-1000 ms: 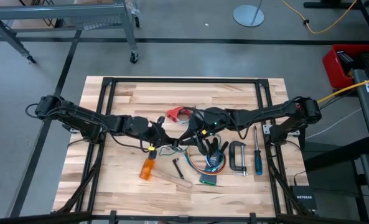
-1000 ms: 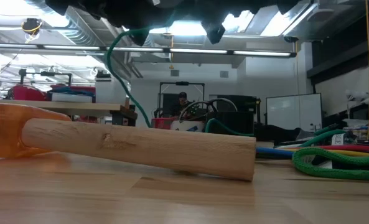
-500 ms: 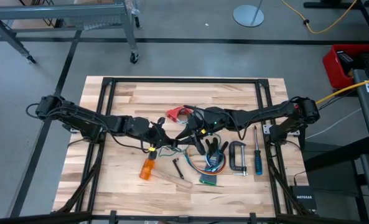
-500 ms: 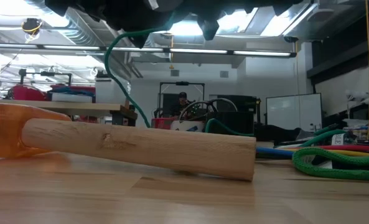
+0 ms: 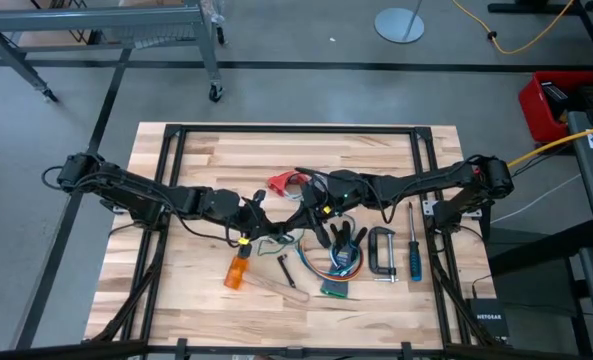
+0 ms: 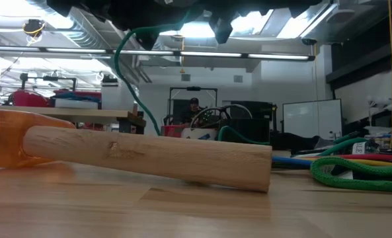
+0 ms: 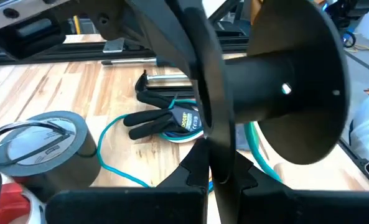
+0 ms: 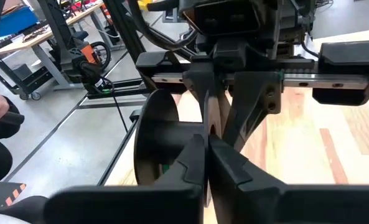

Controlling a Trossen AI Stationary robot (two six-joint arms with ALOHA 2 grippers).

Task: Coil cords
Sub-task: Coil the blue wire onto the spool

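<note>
My two grippers meet above the table's middle. My left gripper [image 7: 212, 169] is shut on a black spool [image 7: 277, 74], which it holds in the air. My right gripper [image 8: 206, 155] faces the spool [image 8: 162, 140] from the other side, shut. A green cord [image 6: 119, 63] hangs from the grippers to the table, where its slack [image 7: 119, 171] lies looped on the wood. A red plastic piece [image 5: 284, 182] with dark cable lies just beyond the grippers. My left gripper pinches the rim of the spool's near flange [image 7: 204, 118] between its two fingers. The thin flange stands edge-on between them. The spool is lifted clear, its barrel about level. My right gripper is shut on the rim of the spool's flange. The flange shows edge-on between its fingers. The cord hangs slack below.
An orange-headed mallet [image 5: 238, 272] with a wooden handle [image 6: 149, 158] lies near the front. Black gloves [image 7: 162, 118], a grey tape roll [image 7: 44, 146], a clamp [image 5: 381, 255], a screwdriver [image 5: 413, 250] and coloured cords [image 5: 336, 270] crowd the middle right.
My right gripper has shut on the spool's flange, taking hold of the spool. In the low view the green cord's upper stretch now runs farther up and to the right, while the hanging part keeps its place.
</note>
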